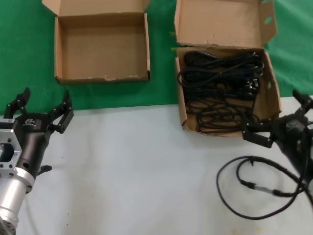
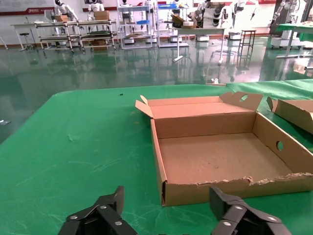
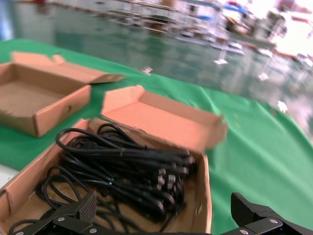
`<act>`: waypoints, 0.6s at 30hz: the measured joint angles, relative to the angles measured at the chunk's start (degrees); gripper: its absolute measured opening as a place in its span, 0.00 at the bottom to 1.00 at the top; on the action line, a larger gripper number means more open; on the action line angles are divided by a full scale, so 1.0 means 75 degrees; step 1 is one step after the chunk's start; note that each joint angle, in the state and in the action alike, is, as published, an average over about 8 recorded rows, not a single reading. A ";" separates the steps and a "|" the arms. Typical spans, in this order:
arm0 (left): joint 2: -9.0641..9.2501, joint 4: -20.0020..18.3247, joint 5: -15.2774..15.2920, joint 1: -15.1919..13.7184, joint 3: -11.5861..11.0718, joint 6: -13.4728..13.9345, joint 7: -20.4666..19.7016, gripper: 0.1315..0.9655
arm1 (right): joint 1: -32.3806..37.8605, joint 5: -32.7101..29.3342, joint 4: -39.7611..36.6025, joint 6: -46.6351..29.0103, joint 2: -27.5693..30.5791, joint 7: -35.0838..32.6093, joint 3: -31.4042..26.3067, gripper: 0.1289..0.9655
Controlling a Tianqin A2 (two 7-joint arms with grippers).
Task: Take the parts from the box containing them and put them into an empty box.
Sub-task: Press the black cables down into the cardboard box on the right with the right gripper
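The black power cords [image 1: 222, 85] lie bundled in the larger, deeper cardboard box [image 1: 180, 105] at the right; they also show in the right wrist view [image 3: 124, 171]. The smaller shallow box [image 1: 61, 49] at the left holds nothing; it also shows in the left wrist view [image 2: 161, 166]. My right gripper [image 1: 279, 117] is open at the near right corner of the cord box, empty. My left gripper [image 1: 44, 105] is open and empty over the table's near left, short of the shallow box.
A single black cable with a silver connector [image 1: 259, 188] hangs looped over the white table [image 1: 137, 166] from my right arm. Green cloth [image 1: 19, 58] lies under both boxes. The cord box's lid flap [image 1: 220, 22] lies folded open at the back.
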 joint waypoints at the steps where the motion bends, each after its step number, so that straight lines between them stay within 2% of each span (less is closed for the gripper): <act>1: 0.0000 0.0000 0.0000 0.0000 0.0000 0.0000 0.0000 0.68 | 0.0063 0.0102 0.0062 0.0075 0.0262 -0.0119 -0.0164 1.00; 6: 0.0000 0.0000 0.0000 0.0000 0.0000 0.0000 -0.0001 0.53 | 0.0653 0.0580 0.0259 0.0281 0.1677 -0.0781 -0.1151 1.00; 10: 0.0000 0.0000 0.0001 0.0000 0.0000 0.0000 -0.0002 0.44 | 0.1393 0.0638 0.0190 0.0104 0.2602 -0.1174 -0.2003 1.00; 14: 0.0000 0.0000 0.0001 0.0000 0.0000 0.0000 -0.0002 0.32 | 0.2247 0.0190 -0.0002 -0.0337 0.3208 -0.1245 -0.2793 1.00; 18: 0.0000 0.0000 0.0001 0.0000 0.0000 0.0000 -0.0002 0.24 | 0.3030 -0.0810 -0.0212 -0.1013 0.3414 -0.0890 -0.3281 1.00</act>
